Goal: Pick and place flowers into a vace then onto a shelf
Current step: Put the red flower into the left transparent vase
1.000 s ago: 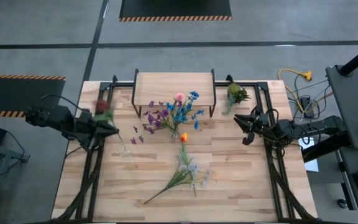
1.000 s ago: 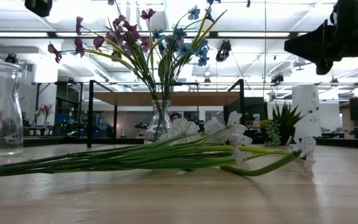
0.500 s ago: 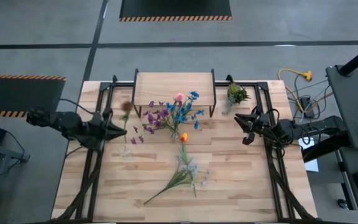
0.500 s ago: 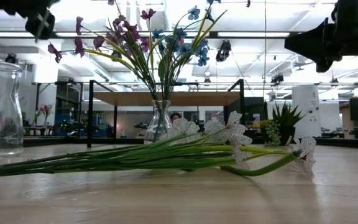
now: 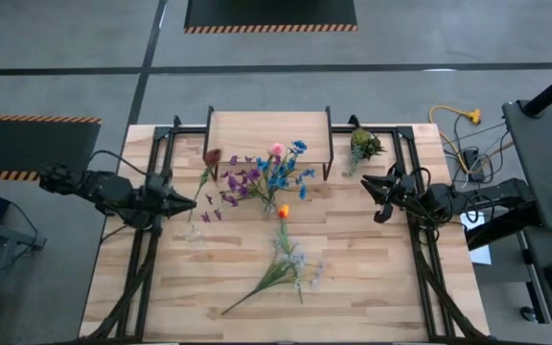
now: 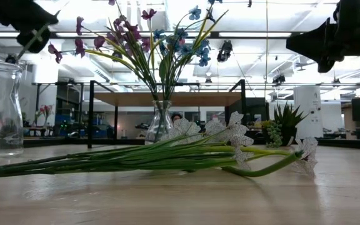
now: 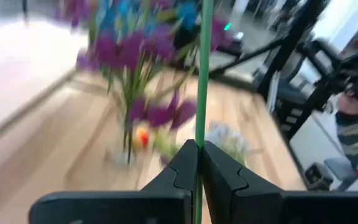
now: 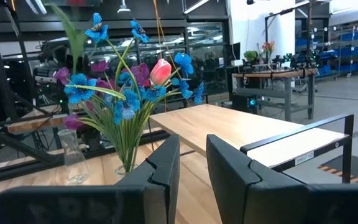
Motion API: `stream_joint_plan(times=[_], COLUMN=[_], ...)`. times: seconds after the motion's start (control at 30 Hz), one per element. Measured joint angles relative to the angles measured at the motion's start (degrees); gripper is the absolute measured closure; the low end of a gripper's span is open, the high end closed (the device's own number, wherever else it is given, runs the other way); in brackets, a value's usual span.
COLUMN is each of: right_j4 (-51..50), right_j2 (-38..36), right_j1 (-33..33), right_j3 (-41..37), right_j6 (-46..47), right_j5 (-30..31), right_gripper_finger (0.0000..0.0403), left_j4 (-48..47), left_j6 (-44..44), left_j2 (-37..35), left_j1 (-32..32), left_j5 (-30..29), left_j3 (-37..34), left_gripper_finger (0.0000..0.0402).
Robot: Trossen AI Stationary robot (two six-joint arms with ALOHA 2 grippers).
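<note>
Left gripper (image 5: 172,202), at left centre of the high view, closed on the green stem of a dark red flower (image 5: 212,156); long axis slanting, head toward upper right, over the small empty vase (image 5: 192,231). Whitish flowers (image 5: 278,268) lying at lower centre, heads toward upper right. Shelf (image 5: 268,136) at top centre. Right gripper (image 5: 372,198) at right, fingers slightly apart, holding nothing.

We find no text, brand or number that we can read in any view. The shelf (image 8: 303,146) carries a small pale label (image 8: 302,157) on its edge, perhaps printed, but too small to make out.
</note>
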Motion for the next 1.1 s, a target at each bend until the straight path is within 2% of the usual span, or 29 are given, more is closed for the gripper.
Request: stream_joint_plan(times=[0.13,0.43,0.87,1.1], right_j4=[0.0,-0.1,-0.1,-0.1], right_j2=[0.0,0.0,0.0,0.0], right_j1=[0.0,0.0,0.0,0.0], right_j3=[0.0,0.0,0.0,0.0], right_j6=[0.0,0.0,-0.2,-0.2], right_j5=[0.0,0.0,0.0,0.0], right_gripper_finger=[0.033,0.033,0.033,0.033], left_j4=[-1.9,-1.8,-1.1,2.3], left_j6=[-2.7,-1.8,-3.1,-2.5], left_j2=[1.5,4.8,4.8,4.8], left_j1=[0.0,0.0,-3.6,-4.2], left_j5=[0.0,0.3,0.4,-0.2], left_j3=[0.1,-0.7,-3.0,-4.2], left_gripper_finger=[0.0401,0.0401,0.0401,0.0402])
